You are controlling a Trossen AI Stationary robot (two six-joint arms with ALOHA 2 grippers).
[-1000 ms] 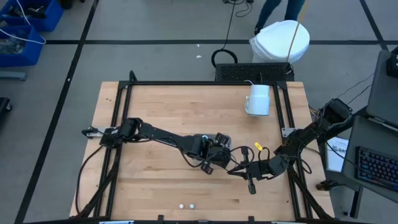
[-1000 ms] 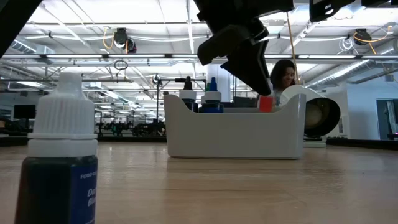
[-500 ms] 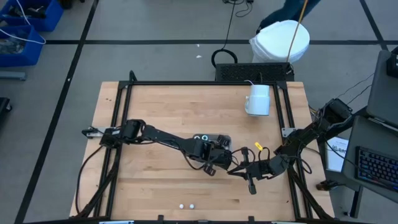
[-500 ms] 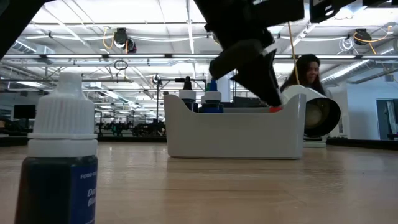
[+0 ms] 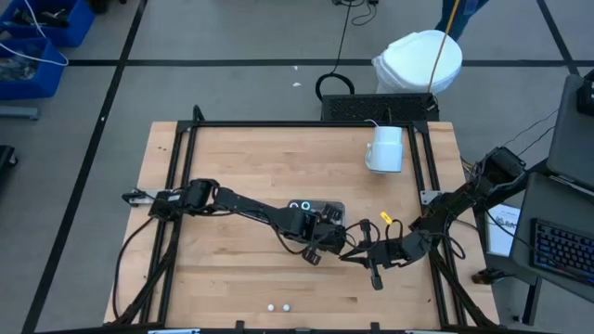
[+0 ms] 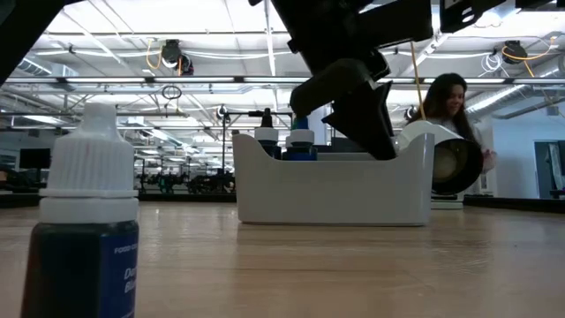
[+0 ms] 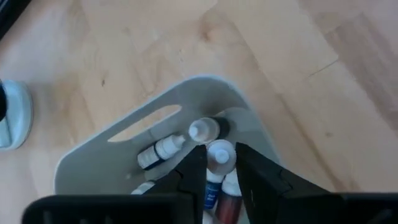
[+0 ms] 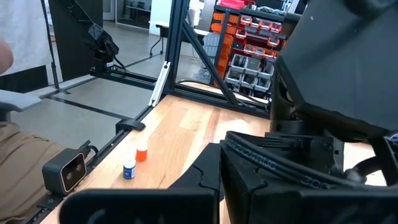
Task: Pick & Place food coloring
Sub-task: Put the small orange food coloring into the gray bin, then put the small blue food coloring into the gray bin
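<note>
Wooden table (image 5: 241,167), seen from above: left gripper (image 5: 327,232) reaches over the white tray (image 5: 316,206); right gripper (image 5: 374,276), clamped empty, waits beside it; two bottles (image 5: 278,306) stand near the front edge. Left wrist: slightly parted fingers (image 7: 193,174) straddle one white-capped bottle (image 7: 219,155) among roughly five in the tray.

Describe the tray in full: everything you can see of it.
The tray is a pale, opaque plastic tub with rounded corners, tall walls and a slot handle cut into one end. It sits flat near the table's middle. Inside are several white-capped bottles, some upright, some lying down. The left gripper reaches down into it, fingers either side of a red-bodied bottle. The low view shows caps poking above its rim.
</note>
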